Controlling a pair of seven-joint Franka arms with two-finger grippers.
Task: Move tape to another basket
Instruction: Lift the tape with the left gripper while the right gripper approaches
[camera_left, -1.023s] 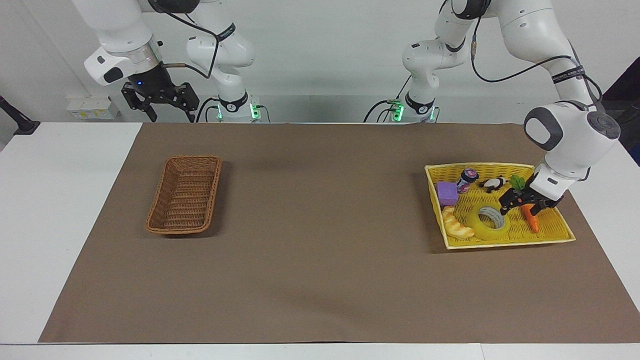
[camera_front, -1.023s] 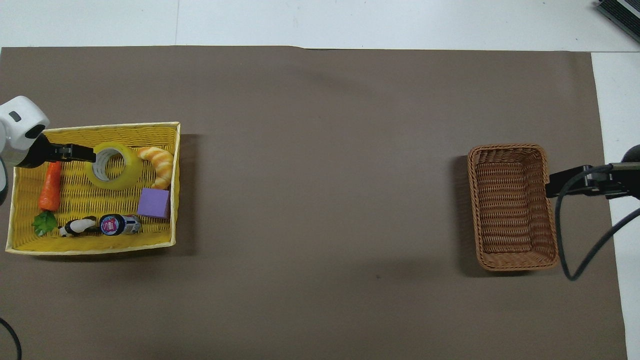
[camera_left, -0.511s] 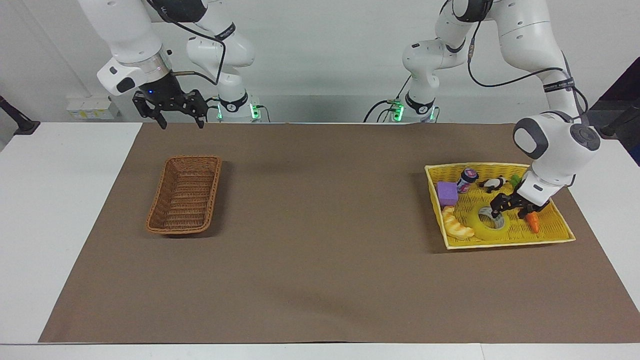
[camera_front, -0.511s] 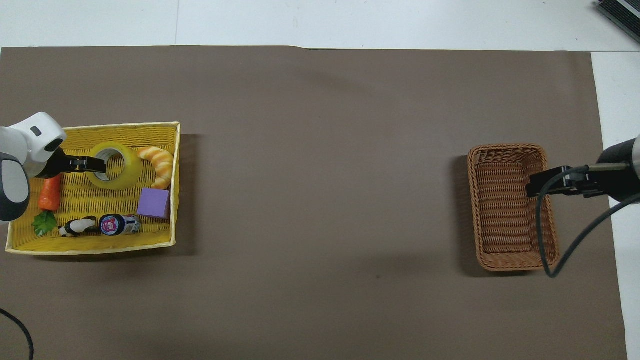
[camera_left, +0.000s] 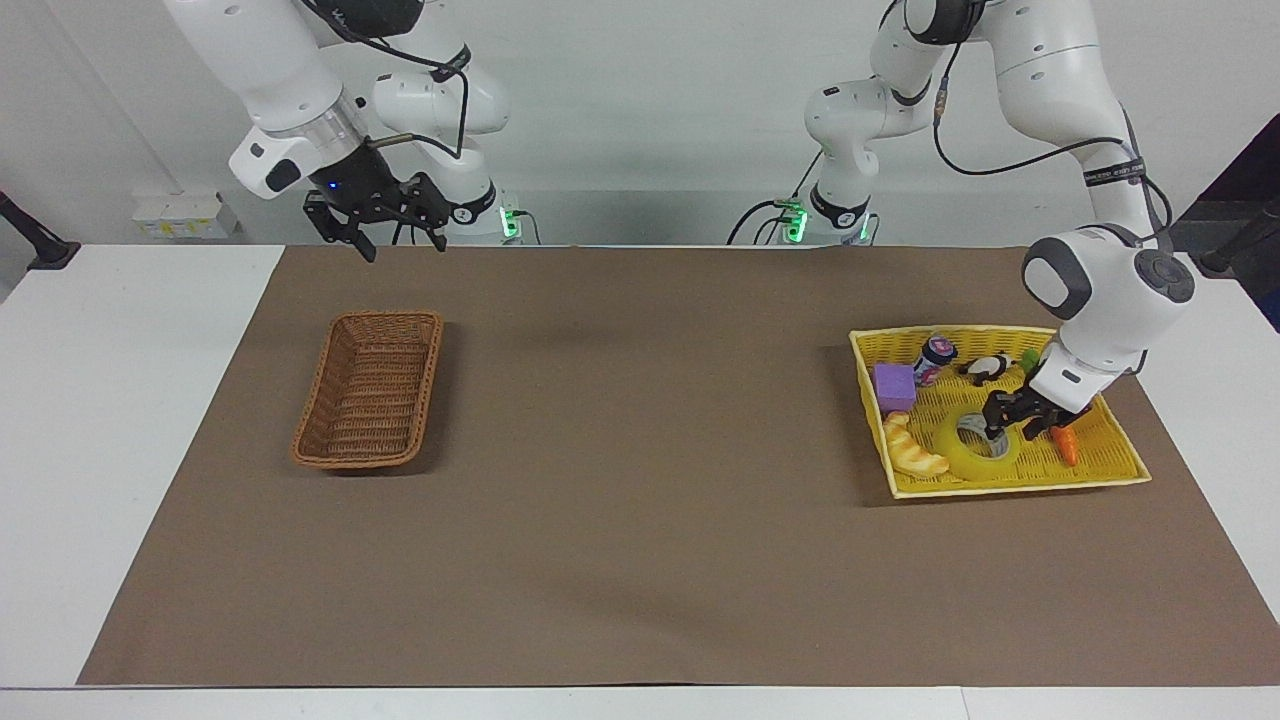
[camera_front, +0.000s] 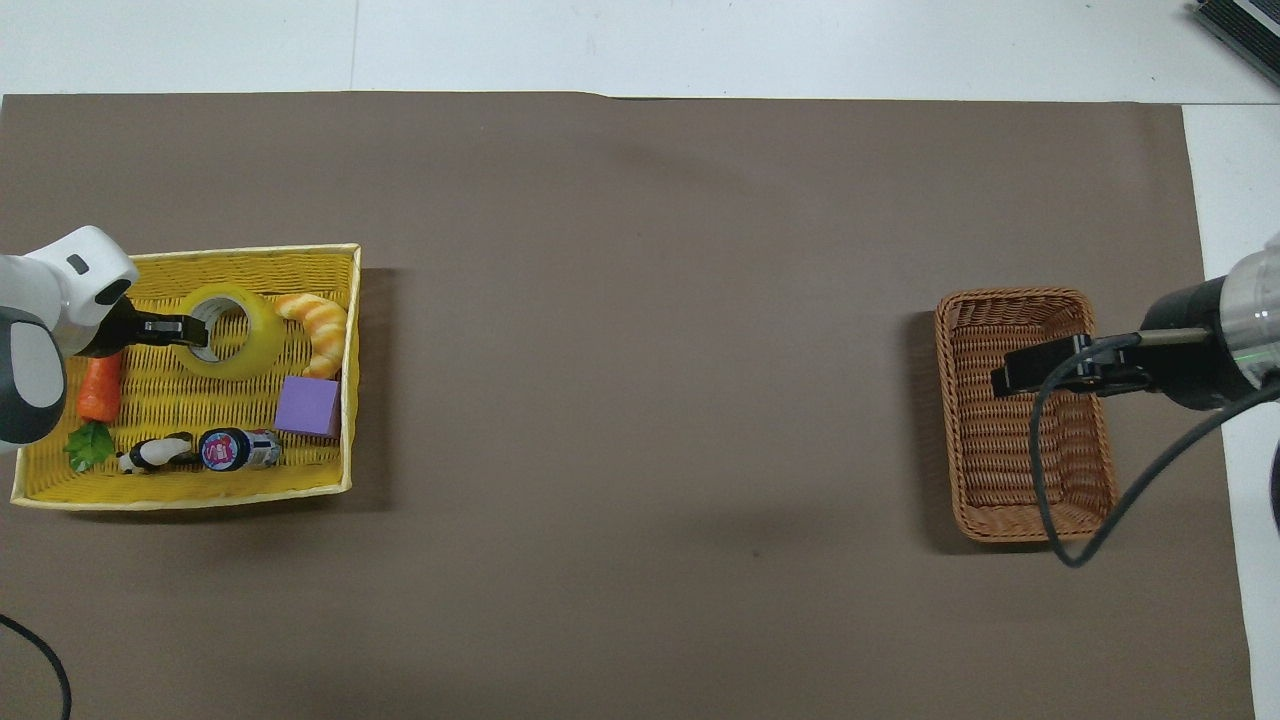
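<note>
The tape (camera_left: 962, 457) lies flat in the yellow basket (camera_left: 1000, 487), beside the croissant toy; it also shows in the overhead view (camera_front: 262, 338). My left gripper (camera_left: 1010, 428) is low in that basket, open, with one finger in the tape's core and one outside its ring wall; its tip shows at the tape's rim in the overhead view (camera_front: 195, 328). The brown wicker basket (camera_left: 433, 370) stands empty at the right arm's end of the table. My right gripper (camera_left: 398, 243) is open and empty, high in the air, over the brown basket (camera_front: 1020, 297) in the overhead view (camera_front: 1000, 381).
The yellow basket (camera_front: 200, 490) also holds a carrot toy (camera_front: 100, 385), a croissant toy (camera_front: 318, 325), a purple block (camera_front: 308, 405), a small bottle (camera_front: 235, 448) and a black-and-white toy (camera_front: 155, 453). A brown mat (camera_left: 640, 500) covers the table between the two baskets.
My left gripper has come down onto the tape's ring wall. My right gripper has moved from outside the brown basket to over it. The tape has not moved.
</note>
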